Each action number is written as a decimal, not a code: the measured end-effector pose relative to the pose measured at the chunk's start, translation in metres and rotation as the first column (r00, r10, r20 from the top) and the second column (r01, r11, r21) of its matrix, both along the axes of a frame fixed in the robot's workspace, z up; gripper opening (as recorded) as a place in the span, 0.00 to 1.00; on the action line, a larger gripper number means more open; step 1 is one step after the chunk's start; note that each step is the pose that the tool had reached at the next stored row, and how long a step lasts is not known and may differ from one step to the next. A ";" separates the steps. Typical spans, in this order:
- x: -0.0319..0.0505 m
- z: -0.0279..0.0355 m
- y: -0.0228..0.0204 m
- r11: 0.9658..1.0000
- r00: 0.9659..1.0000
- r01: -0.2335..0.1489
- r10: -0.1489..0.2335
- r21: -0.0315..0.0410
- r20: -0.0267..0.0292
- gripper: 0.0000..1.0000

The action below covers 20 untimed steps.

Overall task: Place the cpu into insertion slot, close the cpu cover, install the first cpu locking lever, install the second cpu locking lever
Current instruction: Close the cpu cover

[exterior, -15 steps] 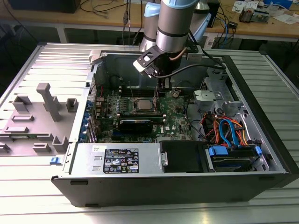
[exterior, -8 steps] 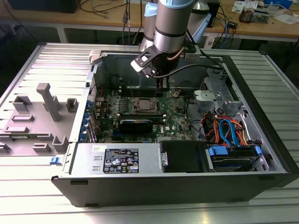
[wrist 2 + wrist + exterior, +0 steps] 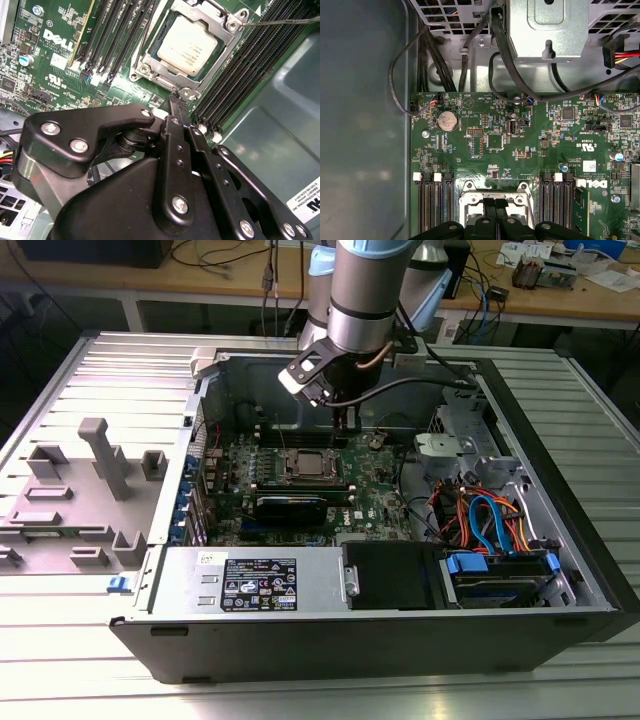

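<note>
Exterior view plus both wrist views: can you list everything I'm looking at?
computer case: one, black and grey, open on the table
table: one, silver ribbed metal, under the case
circuit board: one, green, inside the case
cpu: one, silver-grey, on the board inside the cover
cpu cover: one, silver, flat around the cpu
memory slots: several, black, flanking the cpu
coin battery: one, silver, on the board
cables: bundle, blue and orange, case's end at the exterior view's right
holder blocks: several, grey, on the table, exterior view's left
robot arm: one, silver-grey, above the case
gripper: one, black, jaws shut, tips at the cover's edge
</note>
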<state>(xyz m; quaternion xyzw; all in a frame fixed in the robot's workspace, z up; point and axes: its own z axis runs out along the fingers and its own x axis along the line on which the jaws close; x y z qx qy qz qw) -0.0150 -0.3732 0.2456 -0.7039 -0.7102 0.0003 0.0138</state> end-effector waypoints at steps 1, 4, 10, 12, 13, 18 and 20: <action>-0.0004 0.0000 0.0000 1.000 1.000 0.000 0.000 0.000 0.000 0.11; -0.0011 0.0000 0.0000 1.000 1.000 0.000 0.000 0.000 0.000 0.11; -0.0030 -0.0001 0.0000 1.000 1.000 0.000 0.000 0.000 0.000 0.11; -0.0039 -0.0001 0.0000 1.000 1.000 0.000 0.000 0.000 0.000 0.11; -0.0045 -0.0001 0.0000 1.000 1.000 0.000 0.000 0.000 0.000 0.11; -0.0079 -0.0002 0.0000 1.000 1.000 0.000 0.000 0.000 0.000 0.11; -0.0100 -0.0003 0.0000 1.000 1.000 0.000 0.000 0.000 0.000 0.11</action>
